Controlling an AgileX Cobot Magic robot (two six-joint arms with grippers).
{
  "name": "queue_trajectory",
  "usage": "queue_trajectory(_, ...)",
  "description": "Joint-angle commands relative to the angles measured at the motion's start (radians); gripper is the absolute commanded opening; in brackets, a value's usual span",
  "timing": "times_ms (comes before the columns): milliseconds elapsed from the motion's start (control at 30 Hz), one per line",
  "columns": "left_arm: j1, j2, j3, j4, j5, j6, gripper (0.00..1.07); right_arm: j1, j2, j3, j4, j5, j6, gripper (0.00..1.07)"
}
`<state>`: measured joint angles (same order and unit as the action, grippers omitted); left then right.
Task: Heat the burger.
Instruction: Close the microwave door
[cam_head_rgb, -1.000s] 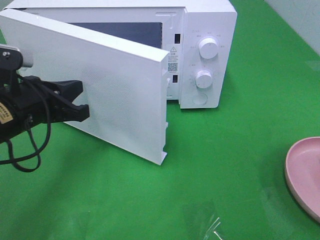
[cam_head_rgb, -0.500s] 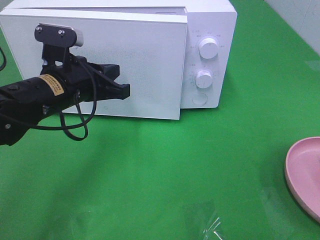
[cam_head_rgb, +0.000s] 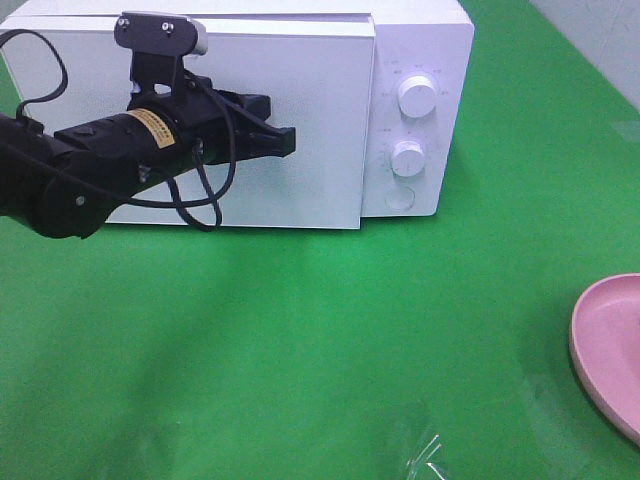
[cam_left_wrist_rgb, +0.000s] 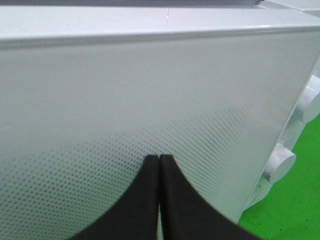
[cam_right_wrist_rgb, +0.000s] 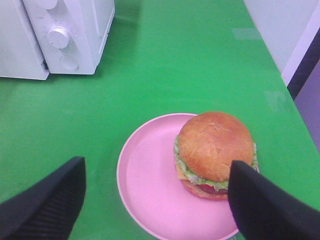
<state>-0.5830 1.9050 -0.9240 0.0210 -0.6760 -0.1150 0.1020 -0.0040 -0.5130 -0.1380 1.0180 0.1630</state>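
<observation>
The burger (cam_right_wrist_rgb: 216, 147), with a golden bun, lettuce and cheese, sits on the right side of a pink plate (cam_right_wrist_rgb: 150, 170) in the right wrist view. My right gripper (cam_right_wrist_rgb: 156, 167) hovers open above the plate, holding nothing; its fingers (cam_right_wrist_rgb: 50, 205) flank the plate. It is out of the exterior view. The white microwave (cam_head_rgb: 420, 40) stands at the back. Its door (cam_head_rgb: 310, 180) is nearly shut, still slightly ajar. My left gripper (cam_head_rgb: 290, 142) is shut, and its tips (cam_left_wrist_rgb: 159, 159) press on the door's dotted front.
Two white knobs (cam_head_rgb: 416, 96) (cam_head_rgb: 407, 158) and a round button are on the microwave's right panel. The pink plate's edge (cam_head_rgb: 610, 350) shows at the right border of the exterior view. Green cloth covers the table, and a wall rises at the far right.
The microwave door has swung from partly open to nearly shut. My left arm moved right and toward the microwave with it, still shut. The right gripper's state is unchanged.
</observation>
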Motion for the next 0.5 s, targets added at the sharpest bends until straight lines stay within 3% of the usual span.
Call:
queue_trajectory(33,-0.002,0.006,-0.027,-0.021,0.002,-0.001,0.0,-0.007,-0.026,0.006,0.0,-0.011,-0.012,0.75)
queue_trajectory(233,0.0,0.059,-0.12,-0.03,0.006,-0.001,0.0,-0.007,-0.026,0.006,0.0,-0.011,-0.012,0.75)
queue_trajectory(500,0.017,0.098,-0.178,-0.068,0.009,-0.004,0.0,-0.007,-0.026,0.006,0.0,-0.011,-0.012,0.75)
